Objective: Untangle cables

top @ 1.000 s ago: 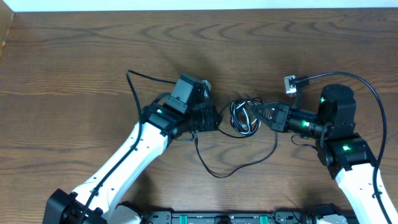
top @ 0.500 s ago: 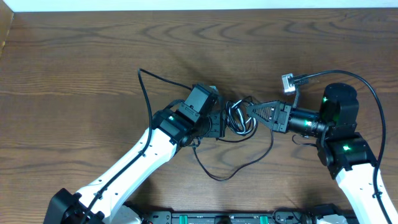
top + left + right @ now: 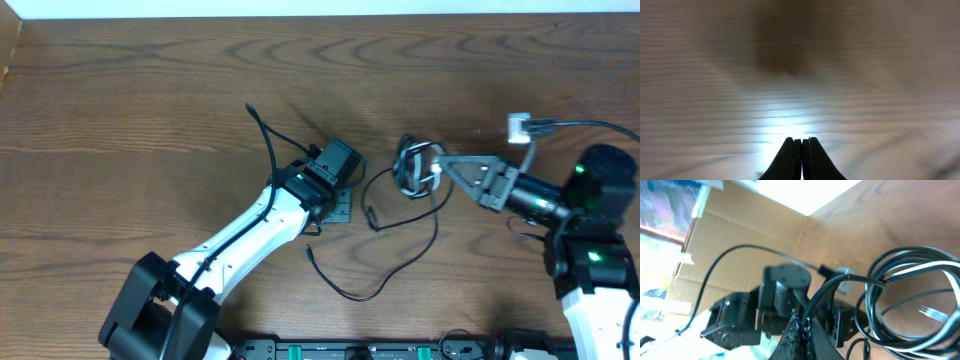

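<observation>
Below, a wood-grain table (image 3: 150, 100), cardboard (image 3: 740, 235) beyond; left hand (image 3: 801, 141) pressed together, right hand (image 3: 438, 172) pinching the cables (image 3: 412, 165).

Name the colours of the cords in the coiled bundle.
Mostly black cords, plus one white cord; the right wrist view shows it best.

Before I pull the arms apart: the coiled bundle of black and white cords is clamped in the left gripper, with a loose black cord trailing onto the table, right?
Not quite. The cable bundle is clamped in the right gripper, not the left; the overhead view shows it at that gripper's tips. The left gripper is shut on nothing. The loose black cord does trail onto the table.
</observation>
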